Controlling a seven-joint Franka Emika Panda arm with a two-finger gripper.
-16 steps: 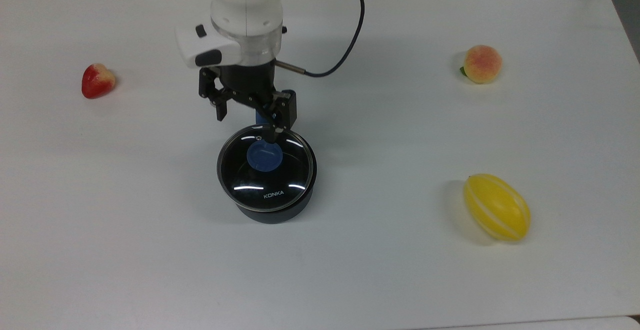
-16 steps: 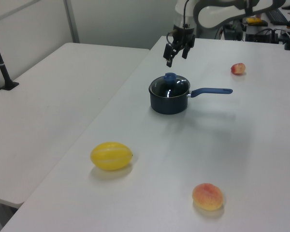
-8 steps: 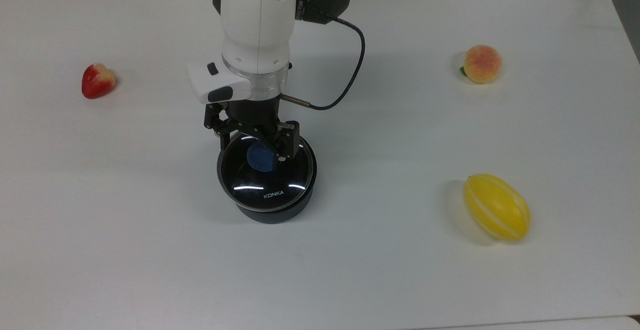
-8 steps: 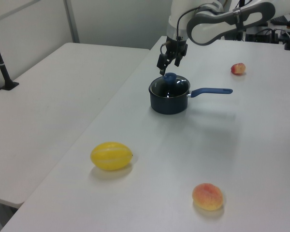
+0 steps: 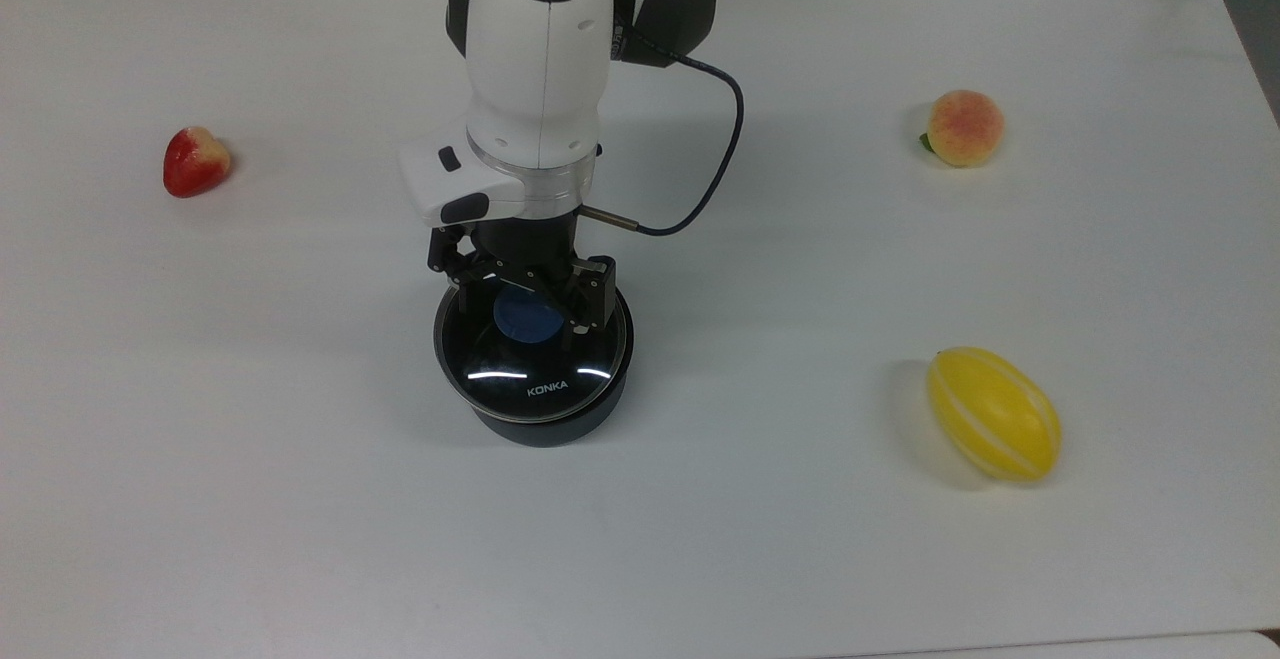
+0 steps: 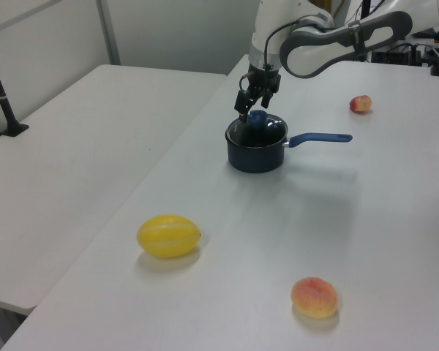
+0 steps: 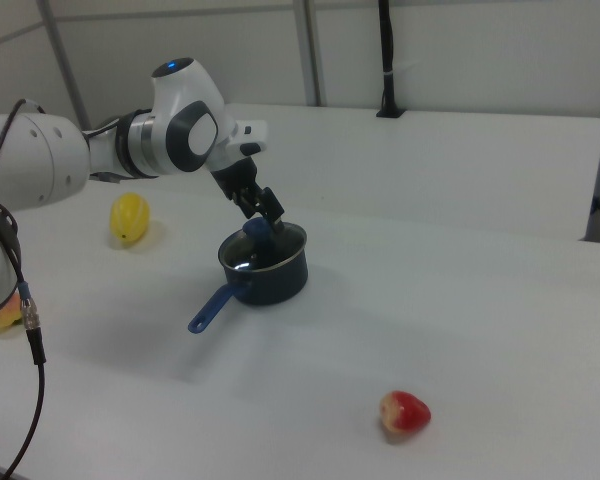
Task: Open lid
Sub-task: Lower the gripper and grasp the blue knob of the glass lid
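A dark pot (image 5: 545,427) stands mid-table with its glass lid (image 5: 520,364) seated on it, marked KONKA. The lid carries a round blue knob (image 5: 527,321). My gripper (image 5: 522,309) hangs at a slight tilt over the lid and is open, one finger on each side of the knob and a gap to each. In the left view the gripper (image 6: 250,108) is just above the knob (image 6: 258,117), and the pot's blue handle (image 6: 320,137) points to the left view's right. The right view has the gripper (image 7: 260,213) just above the knob (image 7: 257,231) and pot (image 7: 270,275).
A red strawberry (image 5: 195,161) lies at the top view's left. A peach (image 5: 963,127) and a yellow melon (image 5: 993,413) lie at the top view's right. A black cable (image 5: 710,179) loops off the wrist. A second table (image 6: 80,139) adjoins in the left view.
The gripper has come forward and down from behind the pot until its open fingers straddle the blue knob. Pot, lid and fruit have not moved.
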